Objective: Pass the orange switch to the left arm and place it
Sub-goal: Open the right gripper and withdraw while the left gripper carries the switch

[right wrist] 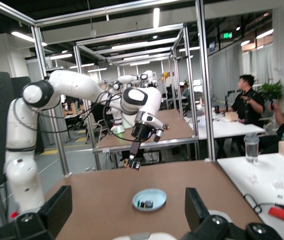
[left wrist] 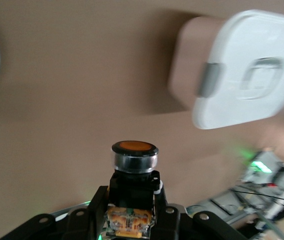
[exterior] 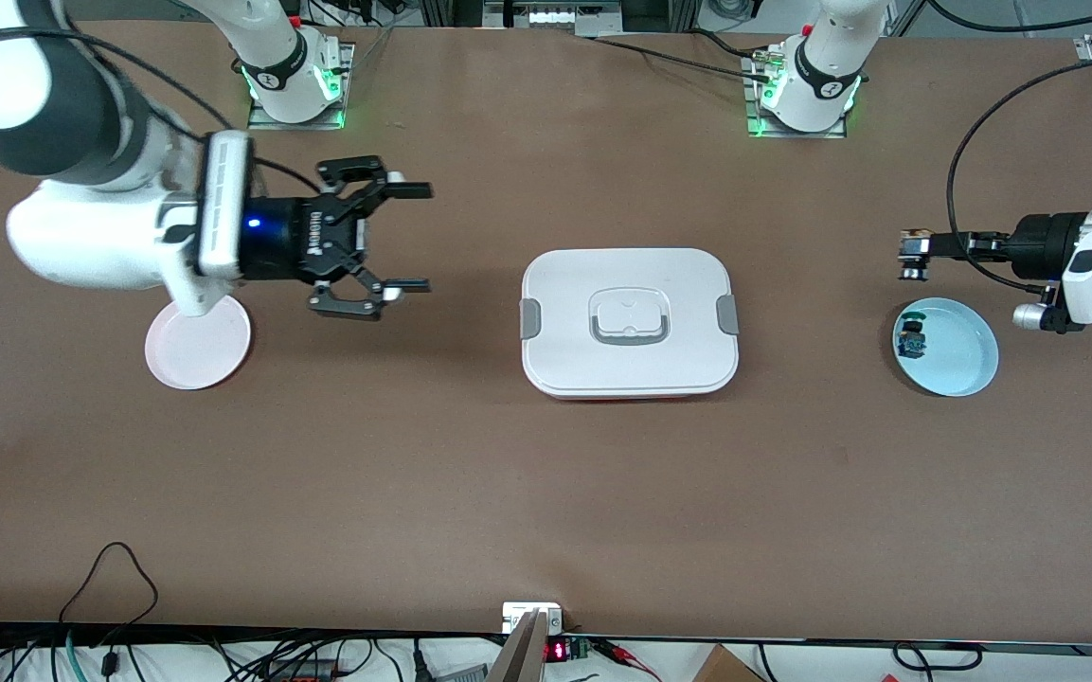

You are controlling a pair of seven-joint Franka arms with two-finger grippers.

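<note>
My left gripper is shut on the orange switch and holds it in the air over the table beside the light blue plate. In the left wrist view the switch sits between the fingers with its orange end pointing outward. My right gripper is open and empty, held level over the table between the pink plate and the white box, pointing at the box. In the right wrist view its fingers stand wide apart, and the left gripper with the switch hangs in the air.
A small blue-and-black component lies in the blue plate. The box stands mid-table between the two grippers and shows in the left wrist view. The pink plate lies partly under the right arm.
</note>
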